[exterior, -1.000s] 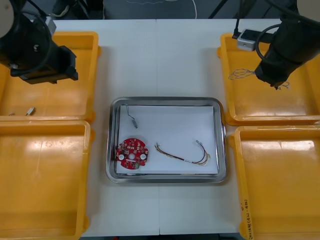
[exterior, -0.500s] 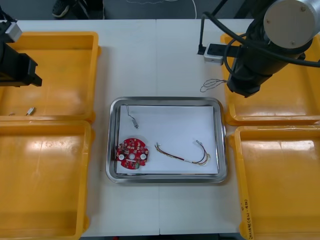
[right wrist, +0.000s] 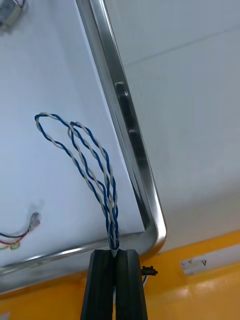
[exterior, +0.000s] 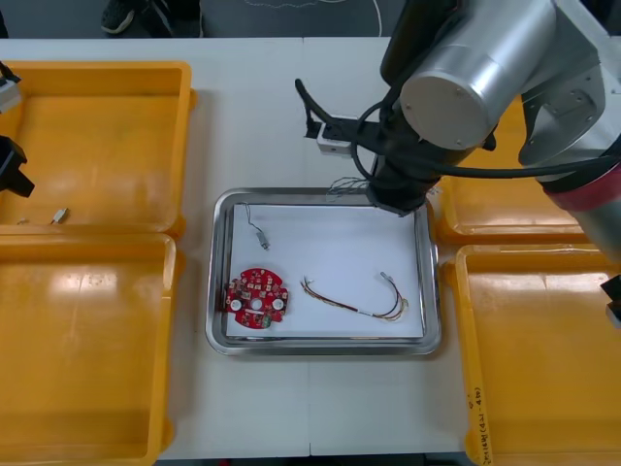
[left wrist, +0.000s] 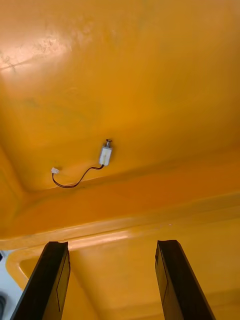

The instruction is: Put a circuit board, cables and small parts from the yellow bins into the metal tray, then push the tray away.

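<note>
On a light counter (exterior: 262, 116), four yellow plastic bins (exterior: 87, 349), two at each side. Between them, a rectangular shiny metal tray (exterior: 221, 291), white inside.

Above the tray's far right corner, the right hand (right wrist: 114, 254), black fingers pressed together on a twisted blue and white cable (right wrist: 90, 165). Beyond the fingertips, two long loops of that cable over the white lining, just inside the rim. Cannot tell whether touching the lining or hanging clear of it.

Over the far left bin (exterior: 107, 136), at the counter's left edge, the left hand (left wrist: 112, 245), fingers spread wide, gripping nothing.

Inside the tray:
- In the near left corner, a round red circuit board (exterior: 256, 299).
- To its right and apart from it, a curved red and yellow cable (exterior: 354, 301).
- Toward the far left corner, a small metal part (exterior: 260, 233) on a thin wire.

On the far left bin's floor, beyond the spread fingers, a second small metal part (left wrist: 105, 154) with a thin dark lead ending in a white plug.
</note>
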